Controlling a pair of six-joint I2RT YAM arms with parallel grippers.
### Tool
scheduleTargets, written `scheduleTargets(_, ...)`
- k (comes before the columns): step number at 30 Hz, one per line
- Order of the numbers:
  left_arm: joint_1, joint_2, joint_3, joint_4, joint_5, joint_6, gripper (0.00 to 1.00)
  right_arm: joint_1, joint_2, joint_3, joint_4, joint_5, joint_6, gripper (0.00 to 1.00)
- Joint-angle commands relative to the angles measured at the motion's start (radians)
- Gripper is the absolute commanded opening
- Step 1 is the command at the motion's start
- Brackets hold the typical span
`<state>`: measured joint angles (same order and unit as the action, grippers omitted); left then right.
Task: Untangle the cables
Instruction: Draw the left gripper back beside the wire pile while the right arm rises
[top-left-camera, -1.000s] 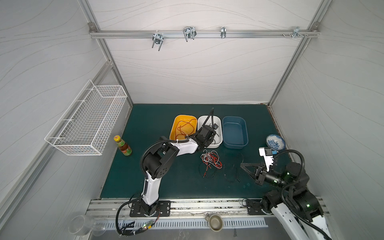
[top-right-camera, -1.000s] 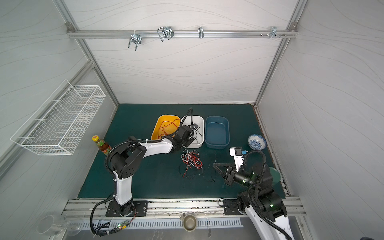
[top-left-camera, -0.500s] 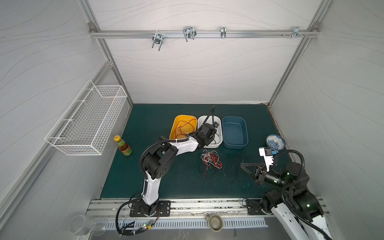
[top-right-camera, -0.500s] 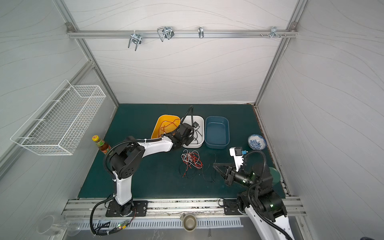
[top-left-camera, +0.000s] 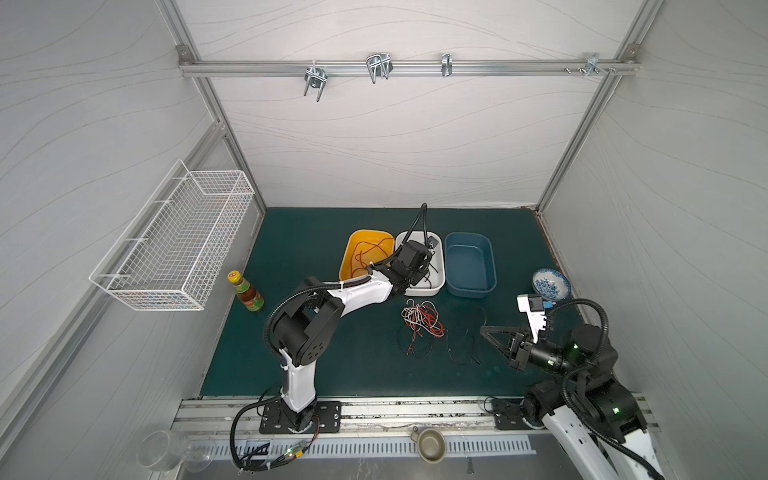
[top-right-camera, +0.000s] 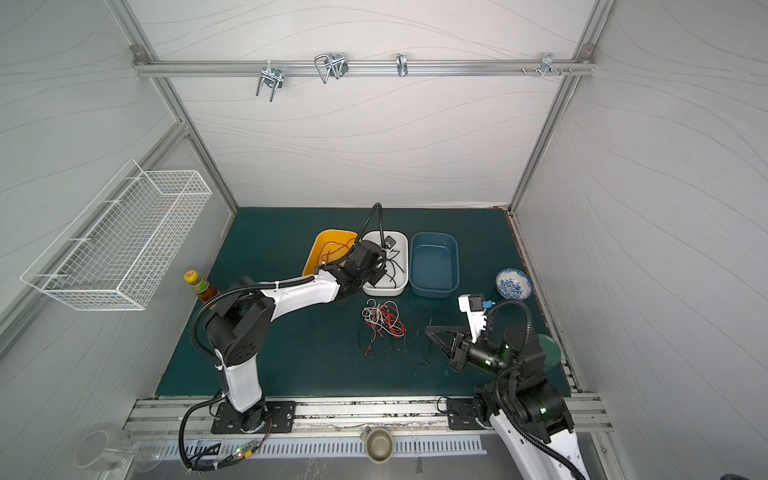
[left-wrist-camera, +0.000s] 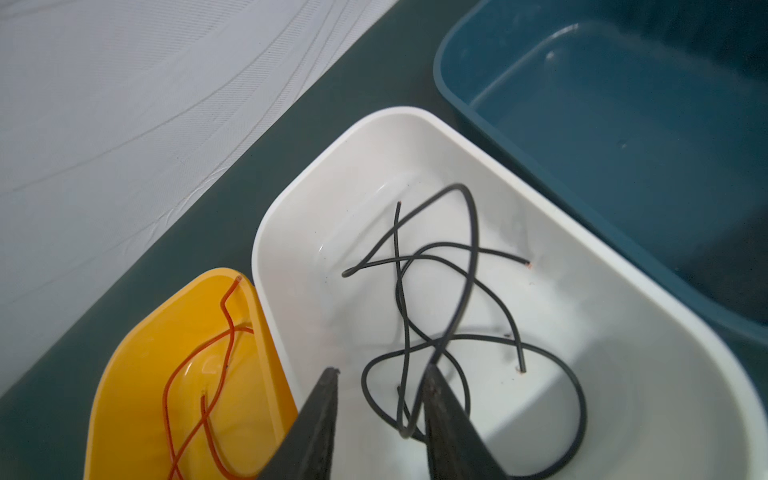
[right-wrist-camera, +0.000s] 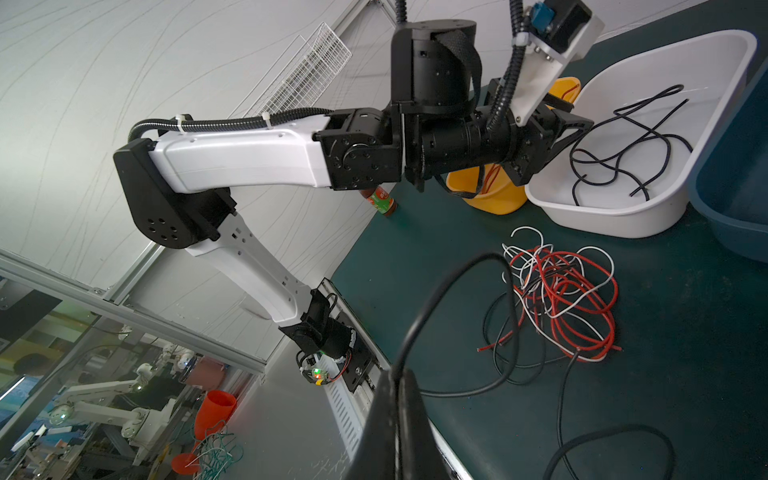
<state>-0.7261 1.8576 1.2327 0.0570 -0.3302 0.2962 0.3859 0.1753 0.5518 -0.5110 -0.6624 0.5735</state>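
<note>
Now, step: I judge I am dropping a sorted black cable (left-wrist-camera: 471, 232) into the white tray (left-wrist-camera: 415, 110).
Left gripper (left-wrist-camera: 381, 370): my fingers are narrowly parted above the white tray. The black cable runs down between them and leans on one finger, apparently unpinched.
Right gripper (right-wrist-camera: 395, 374): my fingers are closed on a second black cable (right-wrist-camera: 440, 291), which arches up from the tips.
Cables: a red cable (left-wrist-camera: 227, 316) lies in the yellow tray (left-wrist-camera: 137, 374). The tangle (top-left-camera: 422, 320) of red, white and black sits on the mat (top-left-camera: 365, 353), just in front of the trays.
Doing it well: spread wider first, then rise straight up so the strand slips off and stays inside the rim.
Right side: hold steady and don't drag the tangle.
</note>
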Motion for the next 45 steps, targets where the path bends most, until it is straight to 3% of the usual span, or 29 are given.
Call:
scheduleTargets(1, 0.004, -0.054, 0.023, 0.014, -0.007, 0.015, 0.38, 0.007, 0.009, 0.023, -0.006, 0.004, -0.019, 0.0)
scheduleTargets(14, 0.003, -0.26, 0.025, -0.033, -0.029, -0.072, 0.4, 0.007, 0.029, 0.039, -0.025, 0.04, -0.029, 0.0)
scheduleTargets(15, 0.003, -0.292, 0.017, -0.035, -0.025, -0.093, 0.49, 0.007, 0.034, 0.044, -0.027, 0.05, -0.029, 0.0)
scheduleTargets(17, 0.003, -0.355, 0.002, -0.056, -0.014, -0.136, 0.6, 0.007, 0.054, 0.058, -0.031, 0.061, -0.03, 0.0)
scheduleTargets(20, 0.002, -0.459, -0.025, -0.113, -0.015, -0.209, 0.62, 0.007, 0.096, 0.09, -0.026, 0.058, -0.029, 0.0)
scheduleTargets(21, 0.002, -0.498, -0.039, -0.139, -0.018, -0.231, 0.71, 0.007, 0.108, 0.102, -0.023, 0.055, -0.026, 0.0)
scheduleTargets(23, 0.004, -0.579, -0.07, -0.193, -0.028, -0.272, 0.74, 0.007, 0.126, 0.122, -0.021, 0.051, -0.026, 0.0)
scheduleTargets(24, 0.003, -0.625, -0.09, -0.228, -0.038, -0.29, 0.93, 0.007, 0.134, 0.134, -0.02, 0.055, -0.023, 0.0)
scheduleTargets(25, 0.002, -0.663, -0.11, -0.256, -0.054, -0.316, 0.99, 0.007, 0.141, 0.144, -0.019, 0.058, -0.023, 0.0)
scheduleTargets(34, 0.004, -1.082, -0.292, -0.662, -0.122, -0.571, 1.0, 0.009, 0.329, 0.28, 0.019, 0.066, -0.017, 0.0)
scheduleTargets(40, 0.002, -1.307, -0.44, -0.739, -0.113, -0.672, 1.0, 0.017, 0.517, 0.413, 0.081, 0.094, -0.004, 0.0)
scheduleTargets(45, 0.002, -1.348, -0.518, -0.747, -0.131, -0.664, 1.0, 0.062, 0.685, 0.527, 0.14, 0.145, -0.009, 0.0)
